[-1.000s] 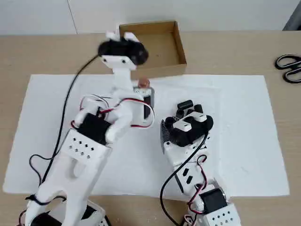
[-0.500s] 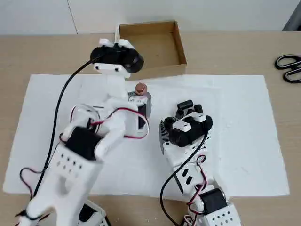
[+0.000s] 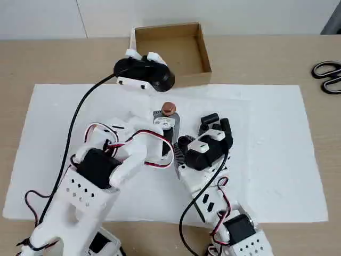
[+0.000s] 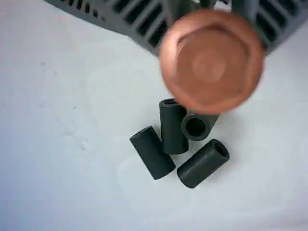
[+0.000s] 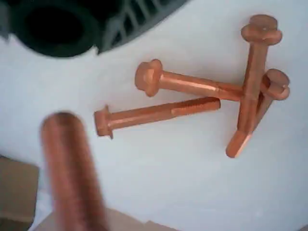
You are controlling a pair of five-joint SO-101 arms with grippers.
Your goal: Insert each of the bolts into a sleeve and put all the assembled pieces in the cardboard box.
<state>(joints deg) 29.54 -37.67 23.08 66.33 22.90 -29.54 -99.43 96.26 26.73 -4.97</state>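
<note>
The copper-coloured flanged bolt (image 3: 169,108) stands upright in my left tool (image 3: 167,118), which is clenched on its shank, head upward. From the left wrist I see that head as a wide round flange with a raised centre, the ribbed grey jaws just behind it. My right tool (image 3: 212,125) sits just beside the left one and grasps a black cylindrical sleeve (image 5: 53,24). Its open bore faces the right wrist camera, next to a ribbed jaw.

Under the held bolt, four loose black sleeves (image 4: 151,151) cluster on the white sheet (image 3: 266,160). They are short, matt tubes: three lie on their sides touching or nearly touching, and one shows me its hollow end. I cannot tell whether that one stands upright.

From the right wrist I count four loose copper bolts (image 5: 159,113) lying on the sheet. Each has a flanged head and a long shank. Two lie roughly parallel, and the other two cross over the tip of one of them.

The open cardboard box (image 3: 204,53) sits at the sheet's far edge, beyond the left arm. The sheet covers much of the wooden bench (image 3: 53,58). Black-handled scissors (image 3: 327,76) lie on the bench well apart, off the sheet.
</note>
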